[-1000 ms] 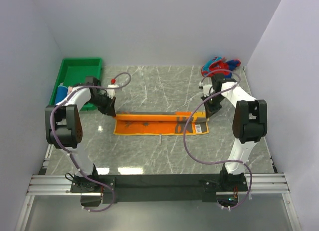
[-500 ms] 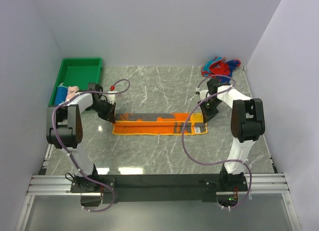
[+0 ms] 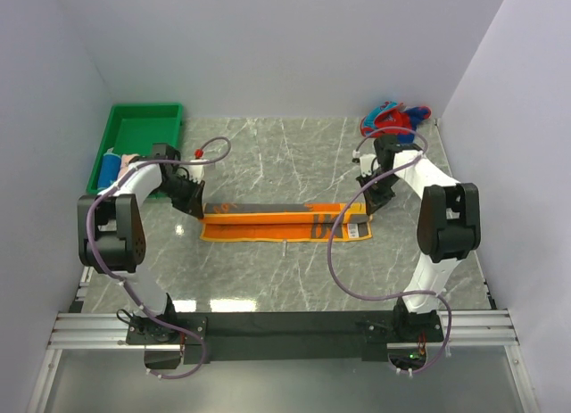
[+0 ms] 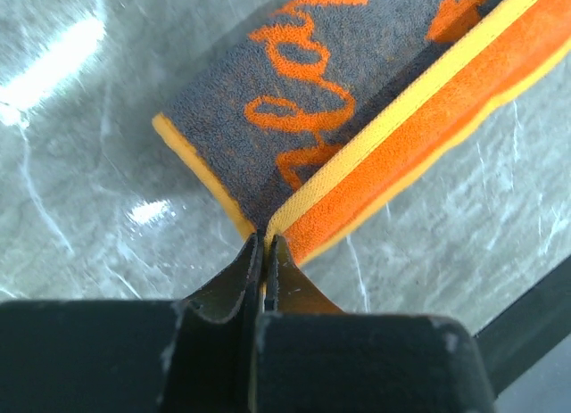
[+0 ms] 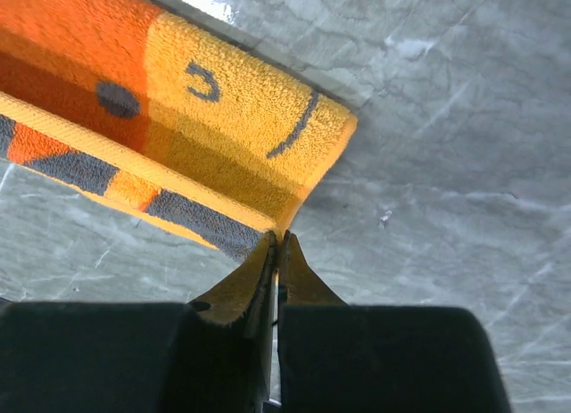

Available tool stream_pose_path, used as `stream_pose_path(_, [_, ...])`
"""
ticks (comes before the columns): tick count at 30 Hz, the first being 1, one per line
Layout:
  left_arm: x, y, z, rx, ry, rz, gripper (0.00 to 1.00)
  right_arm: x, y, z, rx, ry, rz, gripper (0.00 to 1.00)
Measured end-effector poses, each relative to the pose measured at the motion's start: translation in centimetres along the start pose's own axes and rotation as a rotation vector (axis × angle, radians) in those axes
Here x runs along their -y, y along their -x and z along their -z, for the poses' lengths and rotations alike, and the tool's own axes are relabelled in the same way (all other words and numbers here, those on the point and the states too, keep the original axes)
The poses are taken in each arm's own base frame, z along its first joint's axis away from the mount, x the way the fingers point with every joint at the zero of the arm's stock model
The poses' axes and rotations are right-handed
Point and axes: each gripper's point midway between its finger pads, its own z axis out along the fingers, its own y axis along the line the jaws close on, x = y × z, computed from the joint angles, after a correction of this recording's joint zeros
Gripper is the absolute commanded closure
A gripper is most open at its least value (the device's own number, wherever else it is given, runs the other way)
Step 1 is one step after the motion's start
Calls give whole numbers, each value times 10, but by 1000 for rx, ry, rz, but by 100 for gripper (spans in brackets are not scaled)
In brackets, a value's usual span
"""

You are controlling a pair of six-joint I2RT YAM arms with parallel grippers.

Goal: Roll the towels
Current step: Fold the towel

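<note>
Orange towel (image 3: 268,227), fuzzy terry, long folded strip on glossy marbled table (image 3: 294,279)

Lab-style robot cell: plain white walls (image 3: 268,47) boxed around a marble-look table (image 3: 294,279), aluminium rail (image 3: 89,327) at its near edge.

Tray (image 3: 143,132) left, towel heap (image 3: 393,119) right
</note>
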Motion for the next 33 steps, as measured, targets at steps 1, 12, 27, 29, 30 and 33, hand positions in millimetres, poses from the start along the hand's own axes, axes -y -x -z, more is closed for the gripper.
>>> stream_pose_path(1, [1, -1, 1, -4, -3, -3, 99, 0, 0, 2, 6, -2, 3, 100])
stream_pose_path(12, [10, -27, -11, -51, -38, 27, 99, -3, -20, -15, -42, 12, 5, 100])
stream_pose_path(27, [24, -25, 21, -4, -46, -71, 57, -9, -15, 20, 9, -7, 41, 54])
stream_pose_path(29, [30, -19, 32, 28, -38, -100, 57, -12, -5, 34, 51, -4, 51, 57])
stream_pose_path(30, [32, -16, 35, 43, -34, -110, 58, -13, 1, 40, 74, 1, 54, 61])
stream_pose_path(33, [31, -7, 38, 72, -27, -108, 60, -18, 15, 44, 106, 22, 49, 67])
